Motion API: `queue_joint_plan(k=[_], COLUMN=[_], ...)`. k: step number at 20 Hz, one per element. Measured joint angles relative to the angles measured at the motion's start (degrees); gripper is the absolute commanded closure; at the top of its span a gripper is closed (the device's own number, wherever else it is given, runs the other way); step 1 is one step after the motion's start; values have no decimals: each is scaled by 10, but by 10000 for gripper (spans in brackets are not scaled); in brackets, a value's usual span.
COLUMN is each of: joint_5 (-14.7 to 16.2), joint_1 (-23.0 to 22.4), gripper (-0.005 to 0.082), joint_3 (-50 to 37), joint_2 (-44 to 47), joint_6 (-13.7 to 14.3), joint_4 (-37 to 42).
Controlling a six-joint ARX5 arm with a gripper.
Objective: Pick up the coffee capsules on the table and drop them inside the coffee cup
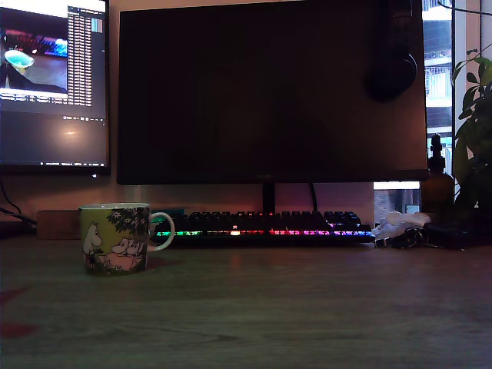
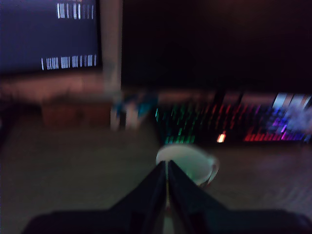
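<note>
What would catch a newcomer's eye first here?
The rainbow-lit keyboard glows under the big dark monitor at the back of the table. The cartoon-printed coffee cup stands on the exterior view's left. In the wrist view, the tool, fingers together, sits before the cup.

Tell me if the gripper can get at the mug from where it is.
Probably yes. In the wrist view the gripper points at the mug just ahead, nothing between them. Its fingers look shut, and the picture is blurred.

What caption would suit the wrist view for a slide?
Blurred view over the shut tool toward the coffee cup before a lit keyboard.
</note>
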Motion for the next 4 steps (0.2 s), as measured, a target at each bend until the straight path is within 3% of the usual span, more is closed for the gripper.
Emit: queue_joint_plan(k=[4], joint_5=[0], joint_1=[0], gripper=[789], joint_3=[0], joint_2=[-39], joint_6=[0], joint_4=[-14])
